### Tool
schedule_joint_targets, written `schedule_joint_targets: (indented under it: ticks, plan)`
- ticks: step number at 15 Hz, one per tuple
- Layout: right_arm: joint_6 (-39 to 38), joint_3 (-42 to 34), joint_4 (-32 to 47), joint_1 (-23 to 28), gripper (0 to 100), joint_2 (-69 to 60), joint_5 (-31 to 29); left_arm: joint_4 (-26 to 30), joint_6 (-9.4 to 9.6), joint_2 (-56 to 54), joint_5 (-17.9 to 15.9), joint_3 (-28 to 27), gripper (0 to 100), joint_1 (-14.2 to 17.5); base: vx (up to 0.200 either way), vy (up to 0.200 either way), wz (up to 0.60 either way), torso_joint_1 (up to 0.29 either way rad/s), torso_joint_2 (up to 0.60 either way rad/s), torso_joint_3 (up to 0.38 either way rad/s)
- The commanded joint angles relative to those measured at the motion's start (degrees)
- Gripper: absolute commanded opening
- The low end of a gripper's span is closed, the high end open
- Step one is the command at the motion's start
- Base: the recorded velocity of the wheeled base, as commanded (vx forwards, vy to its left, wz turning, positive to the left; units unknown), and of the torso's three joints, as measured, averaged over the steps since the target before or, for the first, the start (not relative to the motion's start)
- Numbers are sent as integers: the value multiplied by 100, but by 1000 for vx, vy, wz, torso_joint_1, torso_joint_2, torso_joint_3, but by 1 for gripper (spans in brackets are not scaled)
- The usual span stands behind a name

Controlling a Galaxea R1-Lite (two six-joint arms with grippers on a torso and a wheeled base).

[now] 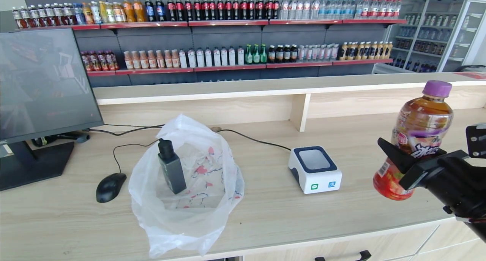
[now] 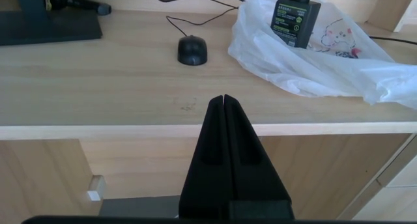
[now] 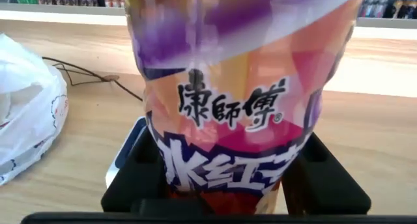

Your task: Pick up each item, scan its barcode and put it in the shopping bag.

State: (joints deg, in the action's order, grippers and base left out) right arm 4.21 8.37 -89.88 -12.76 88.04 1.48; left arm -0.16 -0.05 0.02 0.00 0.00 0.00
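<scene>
Tea bottle [image 1: 417,139], purple-capped and upright, was held clear of the bench [image 1: 265,215] to the right of the scanner [image 1: 314,169], with the right pincer [image 1: 410,160] clamped around its lower label. For a clean read, the barcode strip low on the label would need turning to face the scanner's window. Left of the scanner the shopping bag [image 1: 190,200] lay open, holding one dark flask [image 1: 171,166]. The left pincer [image 2: 223,107], fingers pressed together on nothing, hung nearer me than the bag.
</scene>
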Motion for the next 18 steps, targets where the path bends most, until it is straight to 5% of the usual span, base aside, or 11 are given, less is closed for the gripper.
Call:
schedule_joint_targets:
  ticks: [1,9,15,18]
  plan:
    - [116,41,-12,-112,0,-138,-446,-2,-4,-2,0,0,0,0,0,0,0,0,0,0]
    - [221,1518,-12,-68,0,767,-1185,-2,14,-2,0,0,0,0,0,0,0,0,0,0]
    - [265,1193,-12,-279,0,802,-1106,-2,-4,-2,0,0,0,0,0,0,0,0,0,0]
    - [195,1202,-12,-288,0,925,-1106,-2,-30,-2,0,0,0,0,0,200,0,-1,-4,4]
